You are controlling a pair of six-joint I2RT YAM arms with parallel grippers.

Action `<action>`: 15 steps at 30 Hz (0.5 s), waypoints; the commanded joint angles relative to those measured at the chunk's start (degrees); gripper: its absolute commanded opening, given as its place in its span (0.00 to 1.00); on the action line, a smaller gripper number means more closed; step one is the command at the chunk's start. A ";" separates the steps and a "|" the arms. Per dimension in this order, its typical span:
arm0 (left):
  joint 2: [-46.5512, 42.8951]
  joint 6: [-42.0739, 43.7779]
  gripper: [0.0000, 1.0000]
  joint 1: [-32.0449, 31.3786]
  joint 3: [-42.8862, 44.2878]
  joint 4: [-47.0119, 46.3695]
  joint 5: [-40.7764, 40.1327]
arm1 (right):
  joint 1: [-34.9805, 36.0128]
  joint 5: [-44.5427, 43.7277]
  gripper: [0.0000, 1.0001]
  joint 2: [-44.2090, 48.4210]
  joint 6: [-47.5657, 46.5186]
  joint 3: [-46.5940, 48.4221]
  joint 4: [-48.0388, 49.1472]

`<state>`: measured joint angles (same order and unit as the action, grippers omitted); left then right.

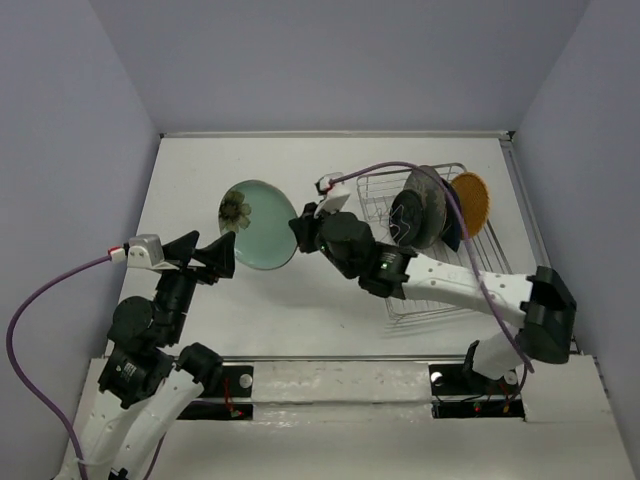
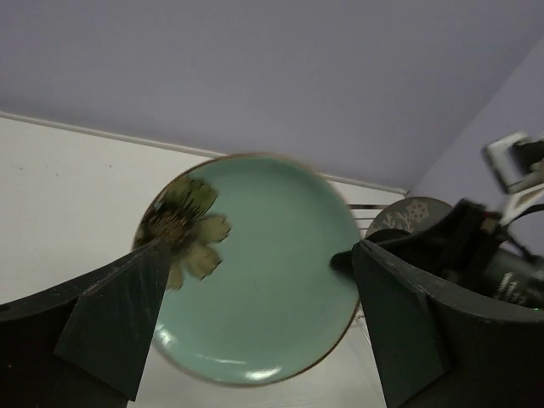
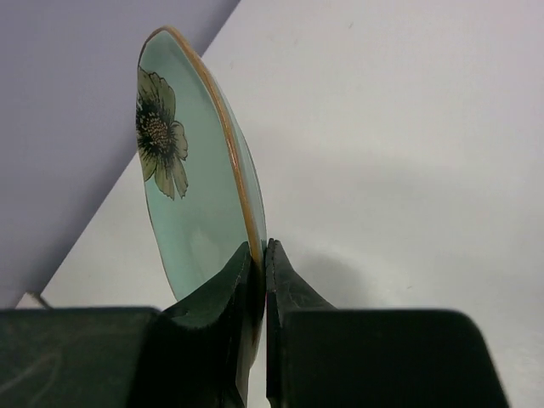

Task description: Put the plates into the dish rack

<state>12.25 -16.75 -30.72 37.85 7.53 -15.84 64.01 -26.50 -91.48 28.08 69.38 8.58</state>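
My right end effector [image 3: 259, 255] is clamped on the rim of the pale green flower plate [image 1: 257, 224]. It holds the plate up on edge over the white surface [image 1: 300, 310], just left of the wire dish rack [image 1: 375, 182]. My left end effector [image 1: 222, 256] is spread wide open just beside the plate's near-left edge. From its wrist view the plate shows between the fingers [image 2: 119, 323], and I cannot tell whether they touch it. An orange plate [image 1: 471, 198] and darker dishes [image 1: 425, 205] stand upright in the rack.
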 commanded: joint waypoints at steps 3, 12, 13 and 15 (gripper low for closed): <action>0.76 1.20 0.99 -0.13 -0.67 -2.70 1.16 | -4.15 -21.82 0.07 17.46 -16.73 0.84 -2.04; 1.64 1.20 0.99 -0.13 -0.58 -2.61 2.39 | -12.41 -36.68 0.07 27.49 -25.87 1.01 -12.44; 1.64 1.20 0.99 -0.13 -0.49 -2.52 2.48 | -12.42 -37.56 0.07 27.58 -26.31 1.02 -12.71; 1.72 1.20 0.99 -0.22 -0.49 -2.43 2.48 | -13.73 -38.71 0.07 27.32 -26.41 1.19 -14.29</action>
<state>12.86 -16.78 -30.74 37.85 7.55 -14.17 51.03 -58.78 -66.24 4.10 68.82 -8.32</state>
